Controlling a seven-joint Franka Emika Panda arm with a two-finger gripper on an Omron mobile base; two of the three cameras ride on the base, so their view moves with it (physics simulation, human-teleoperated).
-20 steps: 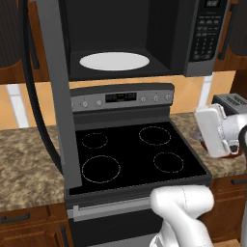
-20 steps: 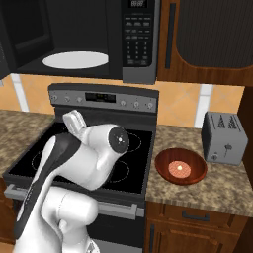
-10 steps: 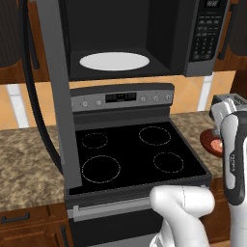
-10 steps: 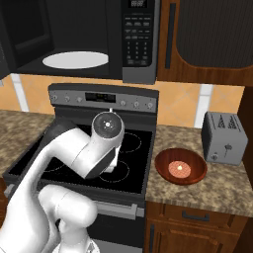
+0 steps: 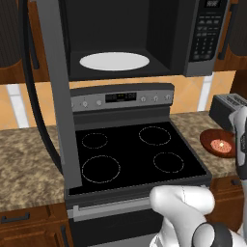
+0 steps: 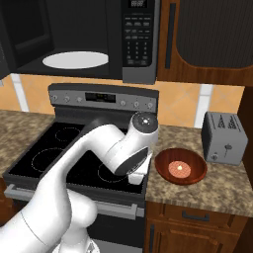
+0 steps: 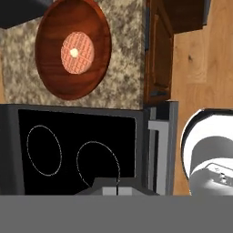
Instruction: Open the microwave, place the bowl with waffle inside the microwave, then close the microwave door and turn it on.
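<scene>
At the far left the microwave door (image 5: 53, 96) stands swung wide open, its dark frame edge reaching down in front of the stove (image 5: 130, 154). Behind it the microwave (image 6: 74, 34) gapes above the range, the white turntable plate (image 6: 75, 60) bare inside and the keypad panel (image 6: 138, 37) on its right side. Below, the black stove top lies between two stretches of speckled bench (image 6: 217, 183). Over the stove's right front corner the white arm bends down, and the hand (image 7: 117, 189) hangs there clenched with nothing between its tips, though only their dark ends show, pressed together, at the edge of the hand view. Just right of the stove the bowl (image 6: 180, 166) sits on the bench with the waffle (image 6: 180, 170) lying flat in its middle. Farther right stands the grey toaster (image 6: 225, 137), near the bowl but apart from it.
</scene>
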